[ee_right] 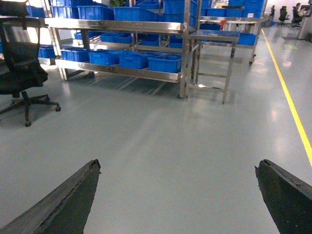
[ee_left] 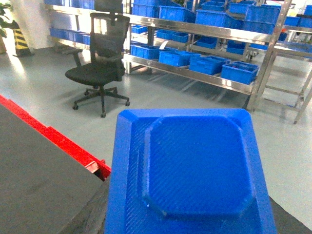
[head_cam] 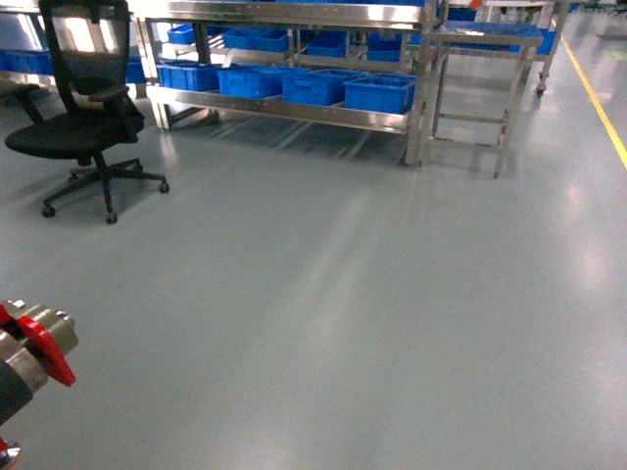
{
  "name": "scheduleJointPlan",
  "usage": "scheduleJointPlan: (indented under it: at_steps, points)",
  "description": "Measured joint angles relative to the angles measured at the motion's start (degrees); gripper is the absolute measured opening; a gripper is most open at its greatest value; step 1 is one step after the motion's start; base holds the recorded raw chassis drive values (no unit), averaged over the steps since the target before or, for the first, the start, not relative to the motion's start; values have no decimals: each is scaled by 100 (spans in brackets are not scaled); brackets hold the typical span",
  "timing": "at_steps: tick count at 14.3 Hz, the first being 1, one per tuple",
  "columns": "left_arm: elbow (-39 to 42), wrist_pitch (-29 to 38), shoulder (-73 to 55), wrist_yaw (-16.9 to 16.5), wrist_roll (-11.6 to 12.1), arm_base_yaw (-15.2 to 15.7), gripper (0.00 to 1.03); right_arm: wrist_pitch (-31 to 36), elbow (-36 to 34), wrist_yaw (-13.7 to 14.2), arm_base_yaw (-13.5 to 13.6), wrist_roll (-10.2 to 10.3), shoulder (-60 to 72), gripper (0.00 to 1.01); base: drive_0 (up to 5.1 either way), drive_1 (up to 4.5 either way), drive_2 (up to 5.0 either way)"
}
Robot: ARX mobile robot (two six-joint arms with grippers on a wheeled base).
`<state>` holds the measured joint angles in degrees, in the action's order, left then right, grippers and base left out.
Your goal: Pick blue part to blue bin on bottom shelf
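I see blue part (ee_left: 195, 170) clamped in left jaws, left wrist view only; right gripper (ee_right: 178, 195) jaws spread; bottom shelf (head_cam: 284, 106) far off.

A black office chair (head_cam: 83, 108) stands far ahead-left of the pincers on the grey floor (head_cam: 343, 294). A steel table (head_cam: 485, 78) and a yellow floor line (head_cam: 596, 98) lie far ahead-right

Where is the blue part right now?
The flat blue plastic part fills the bottom middle of the left wrist view, right at the left gripper, far across the grey floor from the steel rack's bottom shelf of blue plastic bins.
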<state>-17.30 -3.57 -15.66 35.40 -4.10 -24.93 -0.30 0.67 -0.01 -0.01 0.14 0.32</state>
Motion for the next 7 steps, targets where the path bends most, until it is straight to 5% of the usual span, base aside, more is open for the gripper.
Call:
scheduleJointPlan:
  at_steps: [7]
  points:
    - [0,0,0,0,0,0,43,0,0,0,0,0,0,98,-159,-159,-159]
